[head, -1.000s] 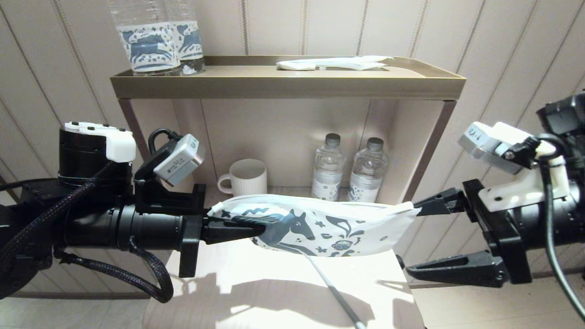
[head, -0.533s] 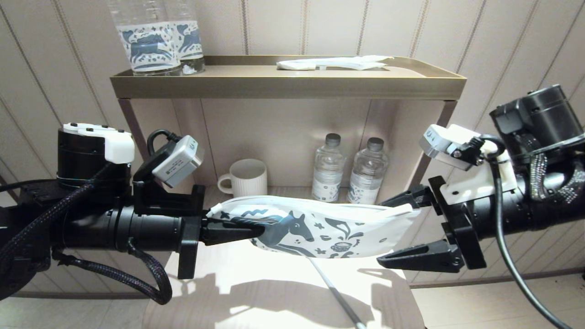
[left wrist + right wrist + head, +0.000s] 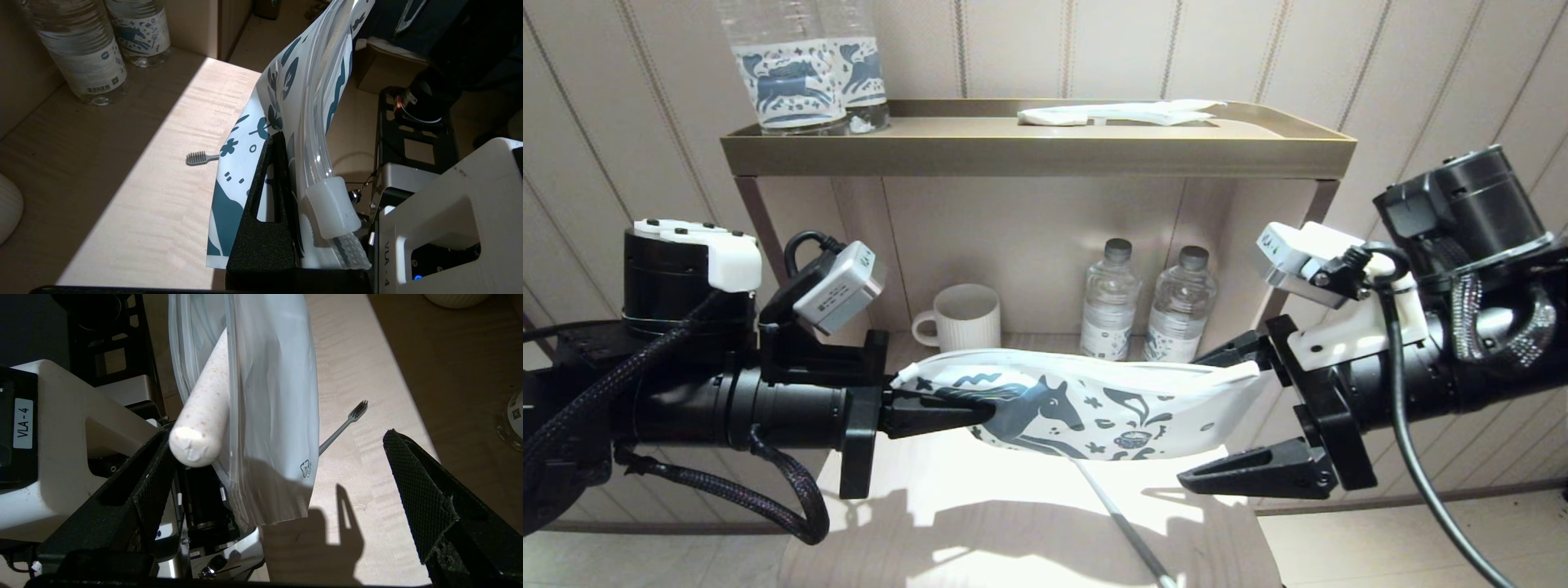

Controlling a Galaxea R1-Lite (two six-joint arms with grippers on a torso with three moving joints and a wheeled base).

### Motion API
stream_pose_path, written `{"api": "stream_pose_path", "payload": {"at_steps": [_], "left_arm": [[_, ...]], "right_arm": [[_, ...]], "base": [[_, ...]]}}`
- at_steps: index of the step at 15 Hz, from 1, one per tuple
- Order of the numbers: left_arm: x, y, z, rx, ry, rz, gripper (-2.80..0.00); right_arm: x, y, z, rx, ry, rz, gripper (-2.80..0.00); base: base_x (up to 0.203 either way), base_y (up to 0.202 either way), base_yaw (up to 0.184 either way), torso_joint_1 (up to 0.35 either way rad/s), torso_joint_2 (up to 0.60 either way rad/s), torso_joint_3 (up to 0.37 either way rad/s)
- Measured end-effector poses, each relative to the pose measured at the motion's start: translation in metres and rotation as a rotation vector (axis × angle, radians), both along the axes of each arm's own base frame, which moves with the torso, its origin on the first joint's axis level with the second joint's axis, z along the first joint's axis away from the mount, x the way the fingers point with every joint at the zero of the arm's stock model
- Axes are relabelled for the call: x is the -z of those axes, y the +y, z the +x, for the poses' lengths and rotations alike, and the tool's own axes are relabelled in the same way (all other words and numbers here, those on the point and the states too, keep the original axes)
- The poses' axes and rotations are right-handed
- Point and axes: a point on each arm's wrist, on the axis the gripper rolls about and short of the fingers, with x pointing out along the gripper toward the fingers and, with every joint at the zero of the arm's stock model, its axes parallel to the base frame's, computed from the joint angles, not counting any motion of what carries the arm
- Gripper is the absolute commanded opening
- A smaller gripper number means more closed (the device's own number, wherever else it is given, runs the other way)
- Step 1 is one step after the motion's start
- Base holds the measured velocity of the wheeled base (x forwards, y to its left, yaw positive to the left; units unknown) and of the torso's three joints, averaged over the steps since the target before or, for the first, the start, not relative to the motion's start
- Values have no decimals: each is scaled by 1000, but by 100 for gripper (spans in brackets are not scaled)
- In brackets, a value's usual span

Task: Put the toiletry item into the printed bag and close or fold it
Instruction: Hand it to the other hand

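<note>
Pinching one end of the long white horse-printed pouch at centre frame, the left gripper holds it level above the pale table. At right, the right gripper gapes empty around the pouch's far end, probably to brace it. The slim grey toothbrush lies below, unbagged.

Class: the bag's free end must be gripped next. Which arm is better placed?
Right. Its open tool already brackets the free end of the horse-printed white pouch; the left tool is shut on the other end.

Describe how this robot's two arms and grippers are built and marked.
Both arms are matte black cylinders. The left gripper and right gripper have black, tapered, textured fingers. Each wrist carries a grey camera box on a bracket; white housings read "VLA-4". Braided black cables loop under the left arm.
</note>
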Motion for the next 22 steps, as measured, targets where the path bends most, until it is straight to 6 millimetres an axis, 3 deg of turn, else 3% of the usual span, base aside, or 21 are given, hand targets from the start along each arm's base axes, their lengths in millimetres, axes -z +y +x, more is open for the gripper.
{"api": "stream_pose_path", "payload": {"at_steps": [5,6,7,14,22], "left_arm": [[0,0,0,1,2,1,-280],[0,0,0,1,1,0,-280],[0,0,0,0,1,0,-280],[1,0,0,0,4,2,-280],[3,-1,2,0,9,6,-280]], "right_arm": [[0,0,-1,0,1,-1,0],[0,-1,-1,1,2,-3,-23],[1,-1,-1,1,4,-7,-280],[-5,1,2,-15,-36,-7,-280],[1,0,3,-11,-16,-17,-280]], "base": [[0,0,0,0,0,0],[0,0,0,0,0,0],[0,0,0,0,0,0],[0,0,0,0,0,0],[0,0,0,0,0,0]]}}
